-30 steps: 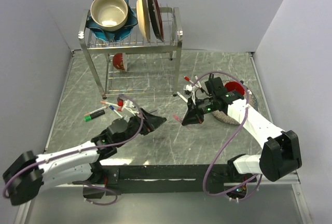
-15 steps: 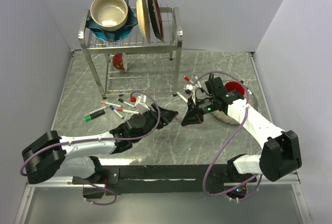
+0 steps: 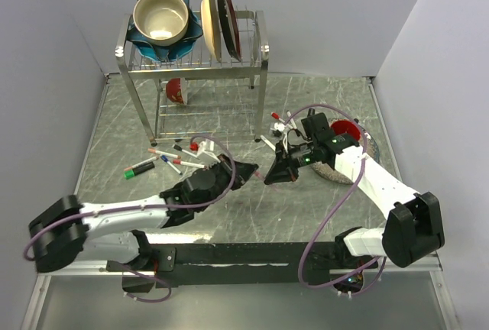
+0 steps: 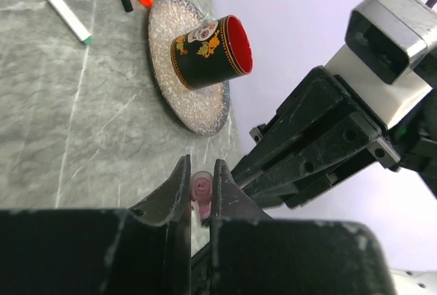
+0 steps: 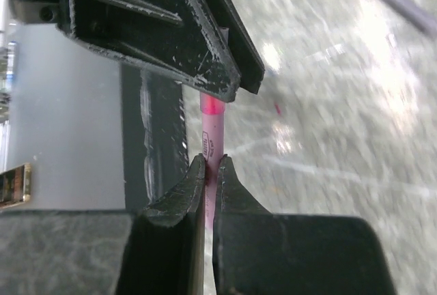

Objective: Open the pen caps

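Near the middle of the table [image 3: 306, 215], the left gripper [image 3: 250, 169] and the right gripper [image 3: 270, 176] are found tip to tip. A pink pen [image 5: 212, 146] is held between them, clear of the surface. In the right wrist view, the right gripper's jaws are seen clamped on the barrel of this pen. The darker pink cap [image 4: 201, 188] at the pen's other end is pinched between the left gripper's fingers [image 4: 179, 189], which are closed tight upon it. The cap is seen sitting on the end of the barrel.

More pens [image 3: 172, 160] are scattered on the table to the left, just in front of a metal dish rack [image 3: 191, 64] at the far side. A bowl [image 3: 160, 17] and upright plates [image 3: 219, 30] are held in the rack. A few further pens [image 3: 276, 125] are seen just beyond the right gripper. To the right, a black cup [image 4: 205, 52] with a red inside is stood upright on a speckled plate [image 4: 194, 107].
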Robot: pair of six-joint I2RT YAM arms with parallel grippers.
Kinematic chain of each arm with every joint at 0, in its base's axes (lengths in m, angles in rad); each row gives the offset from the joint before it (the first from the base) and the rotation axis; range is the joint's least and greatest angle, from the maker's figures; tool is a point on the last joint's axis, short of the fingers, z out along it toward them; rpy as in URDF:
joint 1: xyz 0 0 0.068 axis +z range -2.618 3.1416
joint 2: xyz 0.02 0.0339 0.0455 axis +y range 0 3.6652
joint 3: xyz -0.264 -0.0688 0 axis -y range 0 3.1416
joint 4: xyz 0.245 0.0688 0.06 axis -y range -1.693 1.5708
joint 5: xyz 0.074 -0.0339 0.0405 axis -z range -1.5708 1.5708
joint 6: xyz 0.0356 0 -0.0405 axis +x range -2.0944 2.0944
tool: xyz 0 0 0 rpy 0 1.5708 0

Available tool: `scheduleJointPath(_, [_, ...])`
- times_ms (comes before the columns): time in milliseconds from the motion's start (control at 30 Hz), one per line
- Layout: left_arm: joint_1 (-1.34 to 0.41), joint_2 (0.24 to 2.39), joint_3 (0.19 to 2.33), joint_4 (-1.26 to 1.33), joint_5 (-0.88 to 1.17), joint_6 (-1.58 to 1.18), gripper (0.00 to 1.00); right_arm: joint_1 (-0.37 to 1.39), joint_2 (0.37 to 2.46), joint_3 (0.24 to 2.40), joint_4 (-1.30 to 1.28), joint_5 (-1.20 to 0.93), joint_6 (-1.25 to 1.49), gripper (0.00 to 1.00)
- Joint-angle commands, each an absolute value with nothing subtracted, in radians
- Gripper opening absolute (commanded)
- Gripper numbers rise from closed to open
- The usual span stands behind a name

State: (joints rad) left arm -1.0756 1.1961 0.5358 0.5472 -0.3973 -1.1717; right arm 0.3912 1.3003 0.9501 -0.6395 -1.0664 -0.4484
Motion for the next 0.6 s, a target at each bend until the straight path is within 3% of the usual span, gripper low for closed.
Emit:
scheduleJointPath(0, [-1.059,0.91,0.517,0.382,-0.687,-1.212,0.01,0.393,1.296,0.966,-0.675,-1.009,-0.503,0.0])
scheduleJointPath(67, [-1.022,0.769,0.49,0.242,-0.793,-1.284,0.01,0.411,1.298,0.962,-0.675,-0.98,-0.517,0.0])
scheduleJointPath(267, [-0.927,0.58,0.439,0.089,-0.788,-1.344,0.01,0.479,1.315,0.956,-0.67,-0.888,-0.538,0.0])
scheduleJointPath(567, [-0.894,0.606,0.388,0.037,-0.536,-1.238,0.01,0.477,1.36,0.904,-0.512,-0.523,-0.419,0.0])
